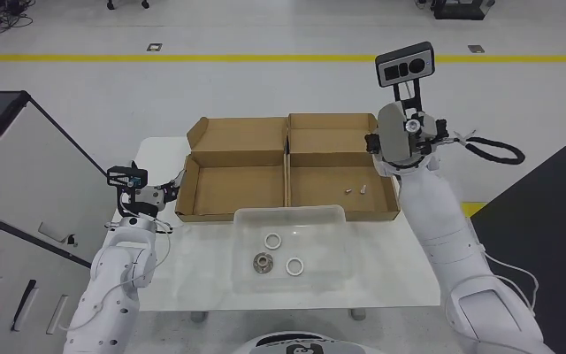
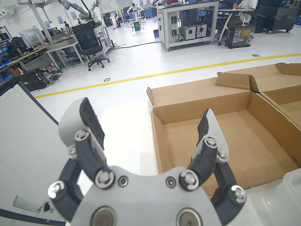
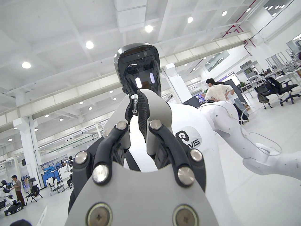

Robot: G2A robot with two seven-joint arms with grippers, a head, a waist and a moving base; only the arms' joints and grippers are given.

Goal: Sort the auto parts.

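Right up close, the right gripper [image 3: 137,99] is nipped almost shut on a small metal bolt [image 3: 134,103]. It has it by the very tips of the pads and no deeper. The whole pincer is tipped upward, raised off the table near the far outer corner of the right cardboard box [image 1: 318,190].

That is the worry. With so thin a hold and the wrist turned up, any swing back down could let the bolt twist loose, by my reckoning. It might bounce off the box wall, roll across the table [image 1: 164,155] or go over the edge to the floor [image 1: 88,88]. It could also be let go over the wrong carton.

The left gripper [image 2: 147,118] is spread wide with nothing in it, hanging just beside the outer wall of the left cardboard box [image 1: 234,190], whose floor is bare. Two small parts [image 1: 355,188] lie in the right box.

In front of both cartons, touching their near walls, sits the clear bin [image 1: 289,211]. It holds two white rings [image 1: 274,240] and a flanged metal part [image 1: 262,262].

The tabletop is white and smooth, so small round things will run on it. Beyond it are pale workshop floor, a yellow line [image 1: 265,57], and desks and a black office chair [image 2: 90,45] well off.
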